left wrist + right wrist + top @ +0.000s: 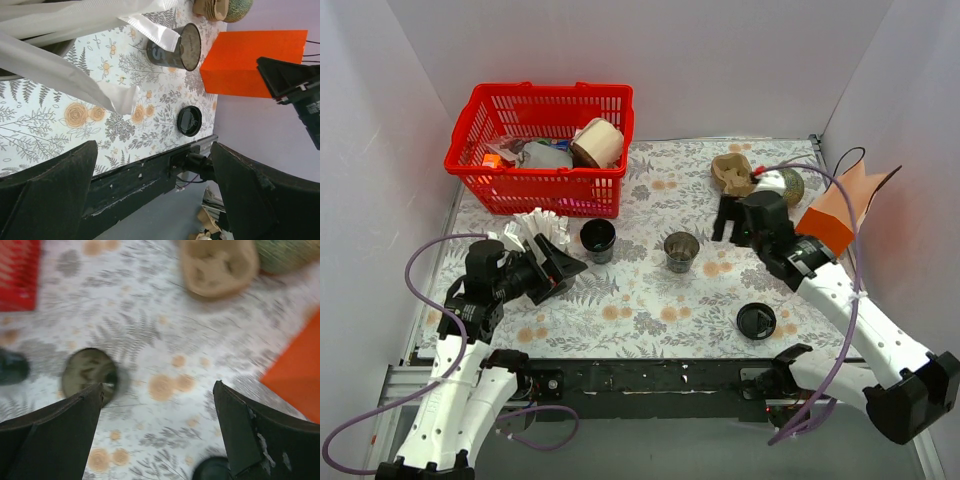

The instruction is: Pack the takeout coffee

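The takeout coffee (597, 240) stands on the tabletop (640, 310), just near of the red basket (540, 140) and just right of the left claw (560, 262), which gapes empty. The blurred right wrist view cuts the coffee off at its left edge. The right claw (728, 222), spread wide and empty, hangs well right of it, with a grey cup (681, 250) between them.
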Robot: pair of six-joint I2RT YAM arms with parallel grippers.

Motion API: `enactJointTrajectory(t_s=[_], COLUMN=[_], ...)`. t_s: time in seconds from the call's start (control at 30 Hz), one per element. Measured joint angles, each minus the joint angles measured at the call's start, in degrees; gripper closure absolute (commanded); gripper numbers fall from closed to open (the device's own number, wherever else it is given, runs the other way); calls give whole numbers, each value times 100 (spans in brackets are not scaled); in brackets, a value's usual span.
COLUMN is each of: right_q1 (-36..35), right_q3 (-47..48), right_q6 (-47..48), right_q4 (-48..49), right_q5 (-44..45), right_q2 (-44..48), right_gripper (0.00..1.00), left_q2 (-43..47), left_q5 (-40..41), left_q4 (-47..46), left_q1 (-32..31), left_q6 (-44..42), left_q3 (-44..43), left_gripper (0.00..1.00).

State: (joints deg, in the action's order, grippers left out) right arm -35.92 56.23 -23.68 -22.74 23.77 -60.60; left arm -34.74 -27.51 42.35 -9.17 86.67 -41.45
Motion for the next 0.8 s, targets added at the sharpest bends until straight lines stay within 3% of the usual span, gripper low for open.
enactJointTrajectory(t_s=[0.13,0.4,0.63,0.8], right_q1=[1191,2485,2732,2734], right_q3=[-297,-979,-1596,-1805], right_q6=[-343,-481,-496,-490], right_q4=[-1161,-2559,-2920,-3051], right_q5=[-125,-662,-1071,-1224], right_q2=[319,487,577,577], right_gripper=[6,17,34,40], left_q2=[-9,-33,-332,-516], left_q5=[-175,-190,-46,55], left_q4=[-313,-656,-804,-1084], left_q1=[-46,-238,-614,-1034], left_q6=[76,111,122,190], left_q3=[133,356,511,610], left_gripper=[2,2,2,2])
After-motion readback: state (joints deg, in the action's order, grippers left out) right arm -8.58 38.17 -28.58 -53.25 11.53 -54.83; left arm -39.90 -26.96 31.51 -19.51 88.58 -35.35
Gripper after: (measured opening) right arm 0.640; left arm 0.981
